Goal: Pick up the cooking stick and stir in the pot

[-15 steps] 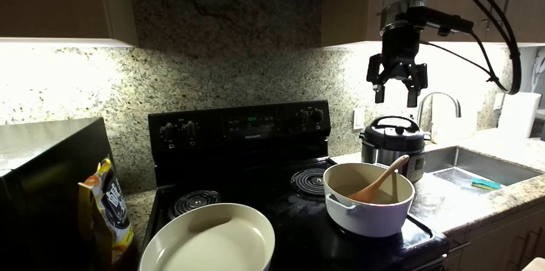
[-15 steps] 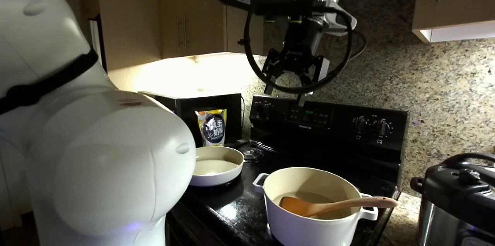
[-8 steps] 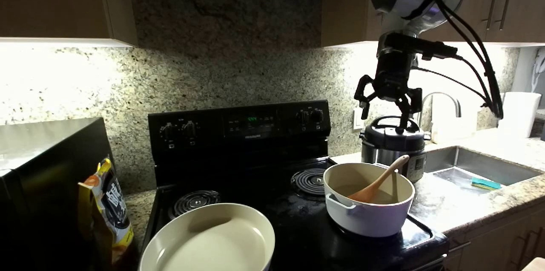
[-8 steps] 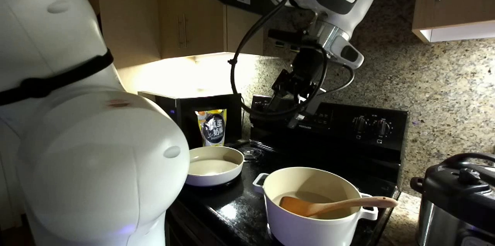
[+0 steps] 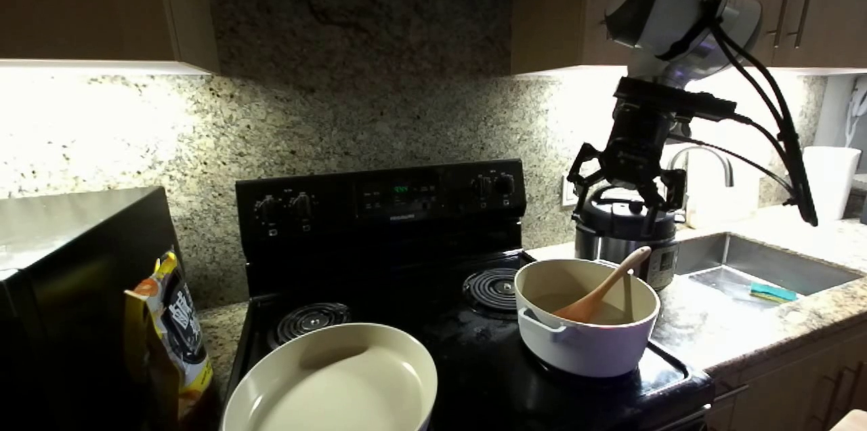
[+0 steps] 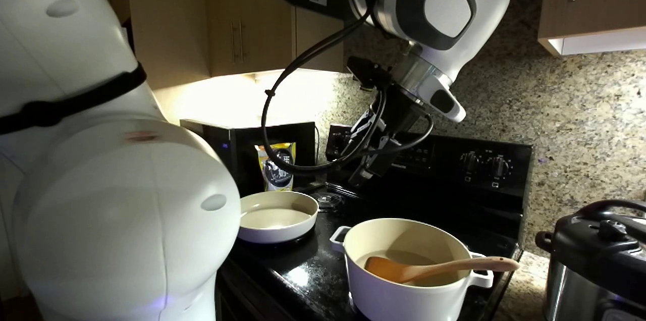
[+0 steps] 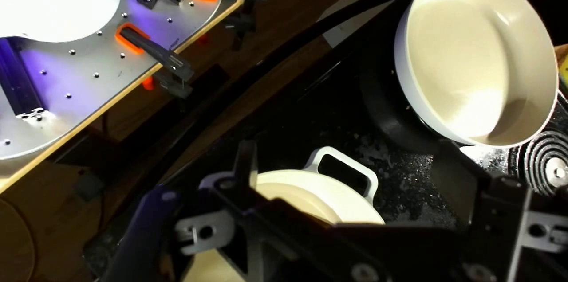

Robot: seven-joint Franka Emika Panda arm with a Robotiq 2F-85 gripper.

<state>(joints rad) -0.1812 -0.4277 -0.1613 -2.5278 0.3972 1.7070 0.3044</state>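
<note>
The cooking stick (image 5: 603,292), a light-brown wooden spoon, leans in the white pot (image 5: 584,346), its handle sticking out past the rim. Seen in an exterior view, the spoon (image 6: 444,268) has its broad end down inside the pot (image 6: 404,301) and its handle lying over the rim beside a pot handle. Above the pot and apart from both, my gripper (image 5: 615,215) hangs tilted and open, nothing between its fingers. In the wrist view the gripper (image 7: 346,145) spans part of the pot's rim (image 7: 306,180) and one pot handle; its own body hides the rest, and the spoon is hidden there.
A shallow cream pan (image 5: 332,383) sits on the stove beside the pot. The silver-and-black cooker (image 5: 626,231) stands close behind the pot, near the sink (image 5: 725,241). A food bag (image 6: 277,164) leans by the black microwave. The stove's control panel (image 6: 404,154) rises behind.
My gripper has come down from higher up toward the pot and tilted over, staying open. The spoon and pot have not moved.
</note>
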